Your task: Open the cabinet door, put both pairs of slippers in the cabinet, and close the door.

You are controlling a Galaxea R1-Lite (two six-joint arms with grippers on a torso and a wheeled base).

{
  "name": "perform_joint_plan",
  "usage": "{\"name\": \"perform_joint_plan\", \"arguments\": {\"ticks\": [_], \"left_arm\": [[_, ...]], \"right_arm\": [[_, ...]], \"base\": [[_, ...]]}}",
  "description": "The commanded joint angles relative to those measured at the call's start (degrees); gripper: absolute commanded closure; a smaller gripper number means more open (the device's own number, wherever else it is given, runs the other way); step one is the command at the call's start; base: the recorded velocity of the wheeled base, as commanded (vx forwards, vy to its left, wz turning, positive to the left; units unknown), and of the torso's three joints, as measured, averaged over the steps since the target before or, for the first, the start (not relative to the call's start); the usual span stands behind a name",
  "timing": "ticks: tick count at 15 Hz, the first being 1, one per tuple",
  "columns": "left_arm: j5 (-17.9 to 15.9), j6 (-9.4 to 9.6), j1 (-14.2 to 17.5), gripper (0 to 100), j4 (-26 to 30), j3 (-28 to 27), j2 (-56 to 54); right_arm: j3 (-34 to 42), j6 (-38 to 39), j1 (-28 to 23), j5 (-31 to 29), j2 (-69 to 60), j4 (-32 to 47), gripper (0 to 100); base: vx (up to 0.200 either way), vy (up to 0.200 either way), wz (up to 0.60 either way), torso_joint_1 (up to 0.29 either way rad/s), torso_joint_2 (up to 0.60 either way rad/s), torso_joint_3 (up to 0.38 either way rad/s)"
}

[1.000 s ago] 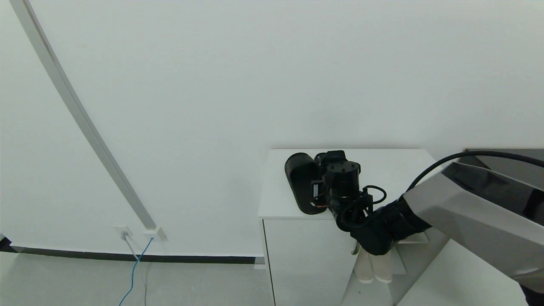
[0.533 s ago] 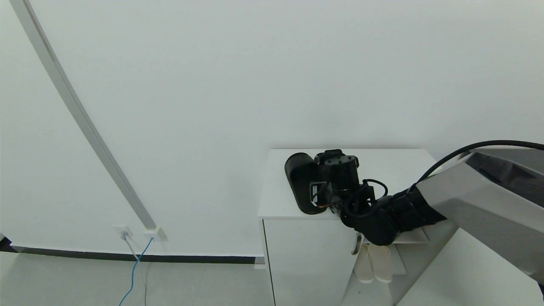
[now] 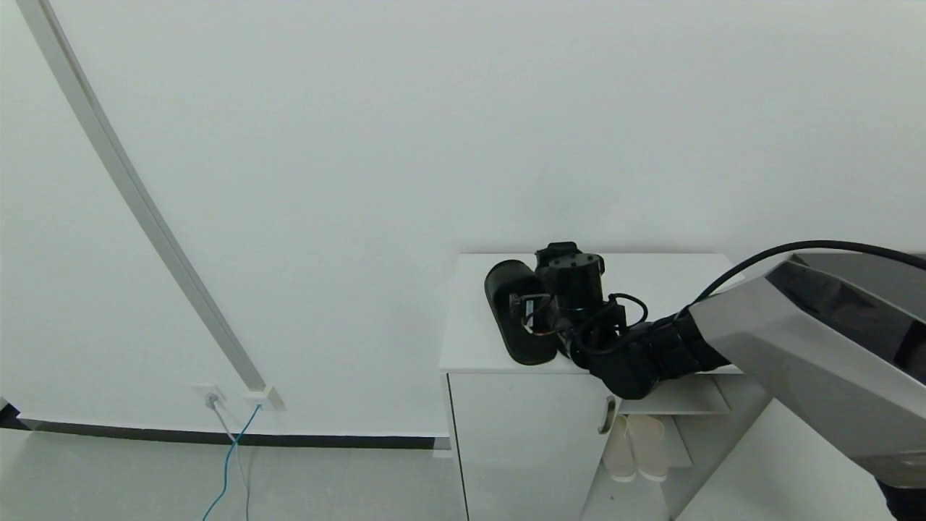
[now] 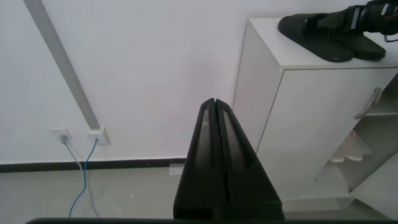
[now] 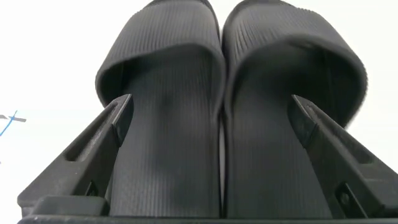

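Observation:
A pair of black slippers (image 3: 512, 312) lies side by side on the white cabinet's top (image 3: 651, 289), near its left front corner. My right gripper (image 3: 537, 312) is open at their heel end. In the right wrist view its fingers (image 5: 118, 115) flank both black slippers (image 5: 221, 124) on the outer sides. A pair of white slippers (image 3: 636, 449) stands on the cabinet's bottom shelf behind the open right door (image 3: 788, 470). My left gripper (image 4: 215, 107) is shut and holds nothing; it is held level to the left of the cabinet (image 4: 298, 137).
The cabinet's left door (image 3: 521, 434) is shut, with a handle (image 3: 604, 416) at its inner edge. A bare shelf (image 3: 673, 398) sits above the white slippers. A slanted wall duct (image 3: 137, 195) runs to sockets (image 3: 210, 396) with cables near the floor.
My right arm has shifted its wrist slightly over the cabinet top, closer to the black slippers. The slippers have not moved.

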Motion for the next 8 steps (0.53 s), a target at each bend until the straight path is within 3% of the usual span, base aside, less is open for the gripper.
{"name": "perform_joint_plan", "arguments": {"ticks": [1, 8], "left_arm": [[-0.02, 0.00, 0.04, 100, -0.01, 0.01, 0.09], [0.07, -0.09, 0.04, 100, -0.01, 0.01, 0.00]], "right_arm": [[-2.95, -0.80, -0.08, -0.04, 3.67, -0.14, 0], [-10.42, -3.35, -1.57, -0.65, 8.59, -0.58, 0]], "base": [[0.000, 0.000, 0.00, 0.000, 0.00, 0.000], [0.000, 0.000, 0.00, 0.000, 0.00, 0.000]]}}
